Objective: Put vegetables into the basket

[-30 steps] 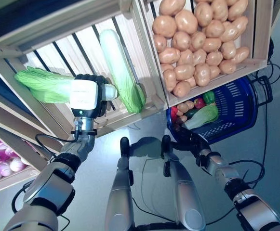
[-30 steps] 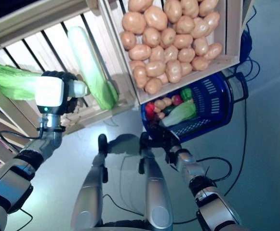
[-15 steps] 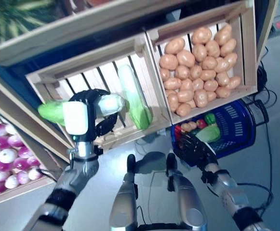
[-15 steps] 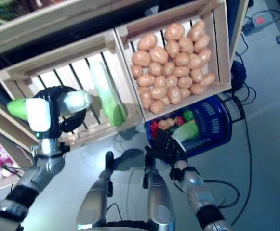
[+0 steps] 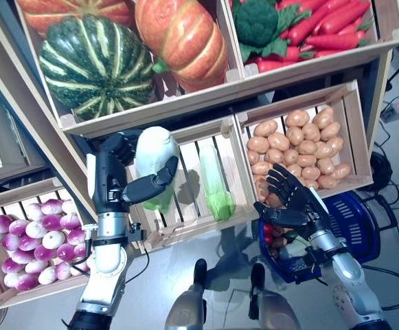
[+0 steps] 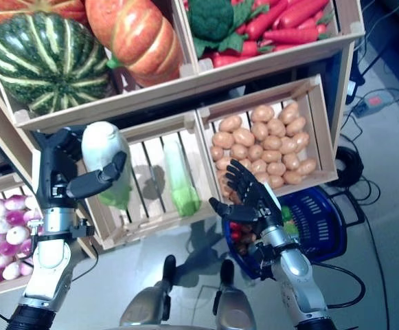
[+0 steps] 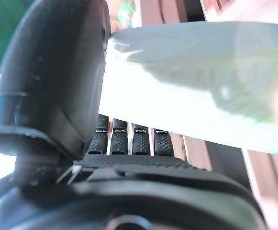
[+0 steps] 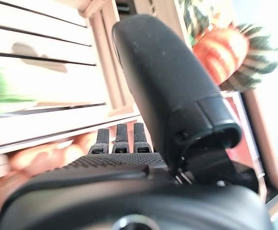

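**Cabbage in the left hand, basket below the right**

The left hand point(image 5: 113, 182) has its fingers point(image 5: 151, 185) and thumb curled round one pale, green-tipped cabbage point(image 5: 155, 161). A second cabbage point(image 5: 215, 187) lies in the slatted crate point(image 5: 185, 234). The right hand point(image 5: 292, 203) is spread open, holding nothing, above the blue basket point(image 5: 354, 237), which holds mixed vegetables. Potatoes point(image 5: 299, 148) fill the neighbouring crate.

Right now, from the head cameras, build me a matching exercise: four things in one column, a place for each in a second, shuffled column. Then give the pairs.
Things:
1. cabbage
2. second cabbage
3. potatoes
4. blue basket

Places:
A. on the floor below the potato crate
B. held up in the left hand
C. piled in the lower right crate
D. lying in the slatted middle crate

Pairs: 1-B, 2-D, 3-C, 4-A.
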Robot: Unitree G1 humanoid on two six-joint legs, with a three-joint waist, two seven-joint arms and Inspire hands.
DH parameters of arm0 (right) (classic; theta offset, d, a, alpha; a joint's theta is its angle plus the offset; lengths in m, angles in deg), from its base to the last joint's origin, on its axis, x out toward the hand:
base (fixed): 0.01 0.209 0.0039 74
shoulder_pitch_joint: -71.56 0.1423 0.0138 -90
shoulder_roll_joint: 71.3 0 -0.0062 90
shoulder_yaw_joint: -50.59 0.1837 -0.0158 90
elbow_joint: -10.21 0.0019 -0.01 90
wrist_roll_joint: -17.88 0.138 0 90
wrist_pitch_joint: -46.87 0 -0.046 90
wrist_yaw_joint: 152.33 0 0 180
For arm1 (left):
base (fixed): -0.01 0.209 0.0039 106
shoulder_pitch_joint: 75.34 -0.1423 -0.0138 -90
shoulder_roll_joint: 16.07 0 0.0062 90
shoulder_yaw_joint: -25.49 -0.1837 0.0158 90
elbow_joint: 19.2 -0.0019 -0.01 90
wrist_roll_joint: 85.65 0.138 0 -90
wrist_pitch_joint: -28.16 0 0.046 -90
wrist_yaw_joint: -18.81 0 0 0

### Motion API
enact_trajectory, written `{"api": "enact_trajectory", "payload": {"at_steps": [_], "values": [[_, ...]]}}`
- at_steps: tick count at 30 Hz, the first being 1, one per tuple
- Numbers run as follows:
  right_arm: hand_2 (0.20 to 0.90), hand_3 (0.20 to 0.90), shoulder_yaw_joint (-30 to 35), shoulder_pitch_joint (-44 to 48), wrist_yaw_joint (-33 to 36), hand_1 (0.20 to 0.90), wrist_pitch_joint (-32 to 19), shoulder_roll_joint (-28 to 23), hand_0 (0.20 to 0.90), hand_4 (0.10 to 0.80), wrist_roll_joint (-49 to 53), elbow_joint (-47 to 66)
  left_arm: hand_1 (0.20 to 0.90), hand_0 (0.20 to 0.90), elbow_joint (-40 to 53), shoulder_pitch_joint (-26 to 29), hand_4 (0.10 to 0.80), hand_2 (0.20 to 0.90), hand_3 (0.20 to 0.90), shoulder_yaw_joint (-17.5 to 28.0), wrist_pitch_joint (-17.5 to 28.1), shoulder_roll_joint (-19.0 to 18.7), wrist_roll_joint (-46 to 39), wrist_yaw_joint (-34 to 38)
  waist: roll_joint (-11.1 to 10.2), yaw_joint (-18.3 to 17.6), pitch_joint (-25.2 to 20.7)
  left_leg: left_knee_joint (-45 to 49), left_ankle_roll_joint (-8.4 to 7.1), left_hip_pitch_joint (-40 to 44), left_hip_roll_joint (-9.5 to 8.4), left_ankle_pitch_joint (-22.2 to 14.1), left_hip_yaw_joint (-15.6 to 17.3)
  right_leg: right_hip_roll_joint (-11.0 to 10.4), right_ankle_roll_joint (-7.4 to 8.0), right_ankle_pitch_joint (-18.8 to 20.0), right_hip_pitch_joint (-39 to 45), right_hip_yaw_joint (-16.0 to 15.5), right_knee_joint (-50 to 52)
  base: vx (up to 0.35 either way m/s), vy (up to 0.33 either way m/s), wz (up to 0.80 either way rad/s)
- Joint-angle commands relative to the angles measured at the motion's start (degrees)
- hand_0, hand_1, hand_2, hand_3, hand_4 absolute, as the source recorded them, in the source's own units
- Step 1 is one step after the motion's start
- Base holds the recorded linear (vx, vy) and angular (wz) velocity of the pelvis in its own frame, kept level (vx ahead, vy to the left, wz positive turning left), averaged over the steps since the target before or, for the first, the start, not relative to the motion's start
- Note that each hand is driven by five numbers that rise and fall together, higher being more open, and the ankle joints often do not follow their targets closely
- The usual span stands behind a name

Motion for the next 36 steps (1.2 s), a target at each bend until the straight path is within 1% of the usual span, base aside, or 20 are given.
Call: {"api": "enact_trajectory", "payload": {"at_steps": [1,2,3,4,6,8,9,10,12,14,15,18,22,23,24,25,29,36], "values": [[0.9,0.9,-2.47,1.56,-2.83,0.9,-7.28,-1.83,0.9,0.8,-2.36,8.26,0.3,0.3,6.5,3.58,0.4,0.3,0.3,-0.28,1.03,-1.5,-6.75,-8.19,-3.46,0.46,-8.55,0.2,0.31,0.43,-3.29,-2.82,0.74,-2.3,0.31,1.79,4.29,-0.69,-2.75,0.111,-0.024,0.02],[0.9,0.9,-3.02,2.52,-3.25,0.9,-6.64,-2.37,0.9,0.8,-2.81,9.06,0.3,0.3,6.94,4.47,0.4,0.3,0.3,-1.46,-0.59,-1.7,-8.89,-11.34,-3.44,0.51,-9.01,0.07,0.42,0.95,-3.3,-3.06,0.71,-2.3,0.35,1.74,4.78,-0.52,-2.93,0.116,-0.019,0.02],[0.9,0.9,-3.84,3.67,-3.27,0.9,-5.69,-2.96,0.9,0.8,-2.47,9.67,0.3,0.3,7.36,5.61,0.4,0.3,0.3,-2.79,-3.34,-1.78,-10.33,-13.5,-3.45,0.58,-9.51,0.01,0.49,1.52,-3.33,-3.31,0.66,-2.31,0.38,1.7,5.23,-0.31,-3.01,0.098,-0.013,0.02],[0.9,0.9,-4.02,3.89,-3.39,0.9,-5.47,-3.04,0.9,0.8,-2.12,9.78,0.3,0.3,7.44,5.82,0.4,0.3,0.3,-3.01,-3.97,-1.74,-10.29,-14.24,-3.45,0.6,-9.57,0.0,0.5,1.64,-3.33,-3.37,0.67,-2.31,0.4,1.67,5.33,-0.28,-3.01,0.088,-0.005,0.02],[0.9,0.9,-5.09,5.14,-4.52,0.9,-3.2,-3.53,0.9,0.8,1.06,10.38,0.3,0.3,7.47,7.22,0.4,0.3,0.3,-4.67,-4.84,-2.49,-10.58,-17.36,-3.5,0.58,-10.06,0.0,0.66,2.47,-3.25,-3.86,0.86,-2.37,0.48,1.47,5.99,-0.05,-3.08,0.073,-0.003,0.01],[0.9,0.9,-6.57,5.91,-6.32,0.9,-1.64,-3.59,0.9,0.8,3.15,10.6,0.3,0.3,7.86,8.5,0.4,0.3,0.3,-6.35,-6.38,-3.15,-11.76,-21.58,-3.56,0.54,-10.61,0.0,0.74,3.04,-3.15,-4.21,1.12,-2.43,0.48,1.36,6.48,0.08,-3.18,0.081,0.003,0.01],[0.9,0.9,-7.95,6.73,-6.72,0.9,-0.57,-3.73,0.9,0.8,4.13,10.47,0.3,0.3,8.27,9.59,0.4,0.3,0.3,-7.73,-8.05,-3.96,-13.07,-23.08,-3.51,0.54,-11.03,0.0,0.82,3.52,-3.08,-4.47,1.21,-2.47,0.58,1.39,6.86,0.32,-3.27,0.084,0.011,0.0],[0.9,0.9,-8.76,7.2,-7.32,0.9,0.17,-3.86,0.9,0.8,4.74,10.38,0.3,0.3,8.52,10.37,0.4,0.3,0.3,-8.54,-8.5,-4.25,-13.34,-23.66,-3.53,0.54,-11.26,0.0,0.86,3.76,-3.07,-4.64,1.26,-2.54,0.66,1.36,7.11,0.37,-3.34,0.08,0.013,-0.01],[0.9,0.9,-10.16,7.63,-8.03,0.9,1.9,-3.98,0.9,0.8,5.56,10.16,0.3,0.3,8.48,11.34,0.4,0.3,0.3,-9.94,-9.11,-4.86,-15.48,-24.58,-3.58,0.44,-11.75,0.0,0.95,4.22,-3.07,-4.9,1.34,-2.63,0.77,1.4,7.41,0.67,-3.46,0.053,0.011,-0.01],[0.9,0.9,-11.37,7.72,-8.16,0.9,4.11,-4.18,0.9,0.8,6.14,9.39,0.3,0.3,8.18,11.92,0.4,0.3,0.3,-10.88,-9.73,-4.53,-16.68,-25.71,-3.65,0.38,-12.19,0.0,0.93,4.55,-3.0,-5.08,1.51,-2.72,0.87,1.36,7.71,0.69,-3.52,0.049,0.013,-0.01],[0.9,0.9,-11.96,7.87,-8.89,0.9,4.58,-4.16,0.9,0.8,6.28,8.79,0.3,0.3,8.18,12.24,0.4,0.3,0.3,-11.58,-9.78,-4.5,-16.92,-26.02,-3.72,0.31,-12.41,0.0,1.0,4.77,-3.0,-5.21,1.58,-2.73,0.92,1.38,7.87,0.92,-3.61,0.048,0.015,-0.02],[0.9,0.9,-13.9,7.77,-11.5,0.9,8.43,-5.16,0.9,0.8,9.12,8.98,0.3,0.3,8.6,12.56,0.4,0.3,0.3,-13.69,-9.35,-4.55,-18.12,-27.21,-3.95,0.07,-13.2,0.0,1.03,4.99,-2.85,-5.36,1.87,-2.79,1.02,1.48,7.92,1.07,-3.61,0.033,0.014,-0.01],[0.9,0.9,-15.76,8.06,-14.16,0.9,13.75,-5.45,0.9,0.8,16.94,6.89,0.3,0.3,8.76,13.37,0.4,0.3,0.3,-15.87,-8.22,-4.66,-18.93,-28.86,-4.27,0.02,-14.06,0.0,1.15,5.19,-2.77,-5.52,2.21,-2.89,1.15,1.63,8.21,1.12,-3.79,0.0,0.0,0.0],[0.9,0.9,-16.39,7.79,-16.29,0.9,16.28,-4.96,0.9,0.8,20.23,6.06,0.3,0.3,9.02,13.64,0.4,0.3,0.3,-16.55,-7.73,-4.63,-19.08,-29.78,-4.41,-0.02,-14.47,0.0,1.17,5.19,-2.74,-5.54,2.44,-2.96,1.28,1.72,8.14,1.11,-3.79,0.0,0.0,0.0],[0.9,0.9,-16.57,7.72,-16.87,0.9,16.93,-4.86,0.9,0.8,20.96,5.83,0.3,0.3,9.11,13.71,0.4,0.3,0.3,-16.71,-7.56,-4.68,-19.34,-29.96,-4.43,-0.03,-14.6,0.0,1.18,5.19,-2.72,-5.54,2.52,-2.97,1.3,1.75,8.11,1.12,-3.79,0.0,0.0,0.0],[0.9,0.9,-17.11,7.6,-18.96,0.9,18.87,-4.73,0.9,0.8,23.0,5.25,0.3,0.3,9.44,13.87,0.4,0.3,0.3,-17.01,-7.44,-4.8,-20.29,-30.04,-4.46,-0.01,-14.96,0.0,1.18,5.22,-2.67,-5.5,2.67,-2.99,1.32,1.78,8.14,1.11,-3.79,0.0,0.0,0.0],[0.9,0.9,-18.16,7.46,-20.76,0.9,20.47,-3.79,0.9,0.8,26.28,3.83,0.3,0.3,9.67,14.22,0.4,0.3,0.3,-17.21,-8.63,-4.52,-25.75,-30.8,-4.59,0.15,-15.64,0.0,1.26,5.34,-2.64,-5.6,2.75,-3.0,1.31,1.8,8.17,1.22,-3.79,0.0,0.0,0.0],[0.9,0.9,-17.81,6.56,-20.35,0.9,19.15,-1.65,0.9,0.8,28.43,2.93,0.3,0.3,9.34,12.79,0.4,0.3,0.3,-16.09,-9.68,-1.81,-31.97,-29.22,-4.62,0.17,-16.43,0.0,1.34,5.61,-2.57,-5.71,2.94,-3.06,1.33,1.84,8.37,1.29,-3.79,0.008,-0.004,-0.05]]}}
